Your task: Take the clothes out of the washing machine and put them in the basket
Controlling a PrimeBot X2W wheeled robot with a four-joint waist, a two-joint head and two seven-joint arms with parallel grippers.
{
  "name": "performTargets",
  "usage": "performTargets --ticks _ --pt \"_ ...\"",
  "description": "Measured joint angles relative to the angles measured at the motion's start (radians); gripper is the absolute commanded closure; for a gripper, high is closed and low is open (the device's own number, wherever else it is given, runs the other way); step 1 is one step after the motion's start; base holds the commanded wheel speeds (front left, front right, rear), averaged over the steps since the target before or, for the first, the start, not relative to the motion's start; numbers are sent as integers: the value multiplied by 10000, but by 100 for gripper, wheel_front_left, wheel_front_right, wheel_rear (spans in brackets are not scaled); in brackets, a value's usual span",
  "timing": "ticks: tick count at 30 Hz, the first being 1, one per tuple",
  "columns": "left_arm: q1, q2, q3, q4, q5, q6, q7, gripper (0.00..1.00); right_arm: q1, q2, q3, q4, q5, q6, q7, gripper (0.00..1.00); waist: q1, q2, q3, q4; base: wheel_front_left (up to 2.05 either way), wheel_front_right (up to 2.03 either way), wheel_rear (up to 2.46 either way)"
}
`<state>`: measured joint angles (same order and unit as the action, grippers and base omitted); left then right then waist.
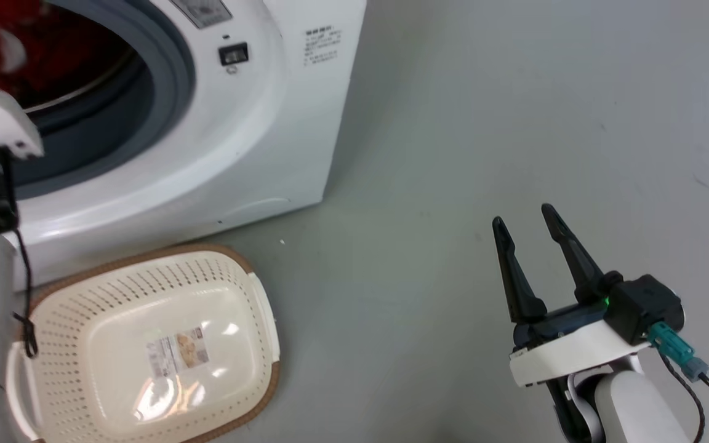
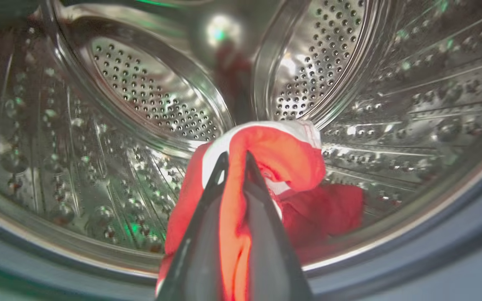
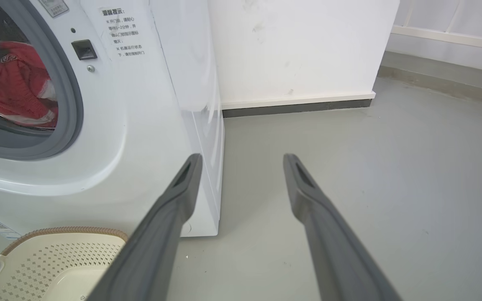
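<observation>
**A:** How far along is it?

**B:** Barely begun. The left end effector (image 2: 234, 156) is clenched on the clothes (image 2: 291, 159), inside the drum (image 2: 153, 100) of the washing machine (image 1: 256, 141), at 10 o'clock in the head view.

**A:** And the basket (image 1: 71, 307)?

**B:** On the floor at 7 o'clock, with nothing in it. The right end effector (image 1: 521, 214) hangs released at 4 o'clock. Pulling the clothes out and dropping them in the basket are both left to do.
</observation>
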<state>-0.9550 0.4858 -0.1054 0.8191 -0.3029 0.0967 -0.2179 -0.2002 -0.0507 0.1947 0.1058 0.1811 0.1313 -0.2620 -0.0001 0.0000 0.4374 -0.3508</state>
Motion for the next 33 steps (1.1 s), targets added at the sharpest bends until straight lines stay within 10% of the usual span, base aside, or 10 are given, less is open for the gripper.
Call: performTargets --ticks 8,33 --pt "1237 -717 272 107 -366 -270 -418 100 562 2 -245 -33 -366 -2 280 0 -1 0 -1243 532 0 0 0" --pt "7869 -3237 391 -6057 612 150 -449 100 1996 -4 -974 -963 -773 -2 1279 0 -1 0 -3441 2526 0 0 0"
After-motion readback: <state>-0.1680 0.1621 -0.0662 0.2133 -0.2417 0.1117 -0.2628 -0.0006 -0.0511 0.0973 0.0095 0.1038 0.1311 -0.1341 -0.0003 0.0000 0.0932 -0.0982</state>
